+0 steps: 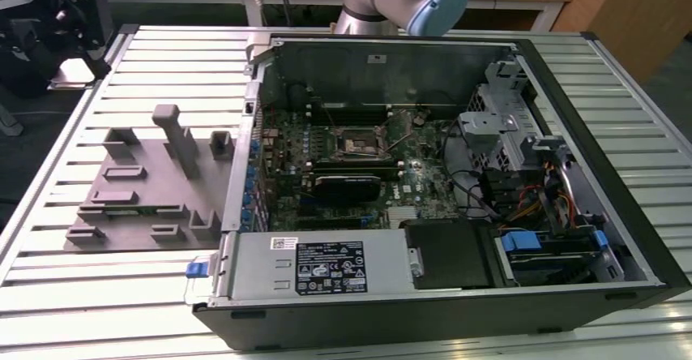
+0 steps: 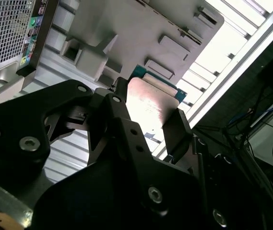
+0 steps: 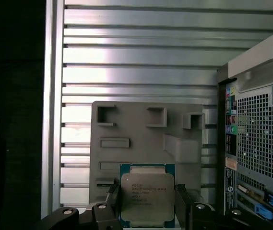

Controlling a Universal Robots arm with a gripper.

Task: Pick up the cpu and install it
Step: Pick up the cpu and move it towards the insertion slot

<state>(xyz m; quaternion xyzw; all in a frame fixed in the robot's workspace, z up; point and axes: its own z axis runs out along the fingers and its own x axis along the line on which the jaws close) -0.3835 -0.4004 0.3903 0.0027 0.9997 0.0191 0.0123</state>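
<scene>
Gripper (image 3: pixel 147 203), jaws closed on two opposite edges of the cpu (image 3: pixel 147 196), above the grey tray (image 3: pixel 126 124) in both wrist views. Exterior view: motherboard socket (image 1: pixel 355 143) mid-frame, inside the open case (image 1: pixel 433 319).

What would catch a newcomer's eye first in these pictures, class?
The cpu, pale and shiny, sits clamped in the gripper above the grey fixture tray in the first wrist view. In the exterior view, the open computer case lies on the slatted table, with the tray toward the exterior view's left.
</scene>
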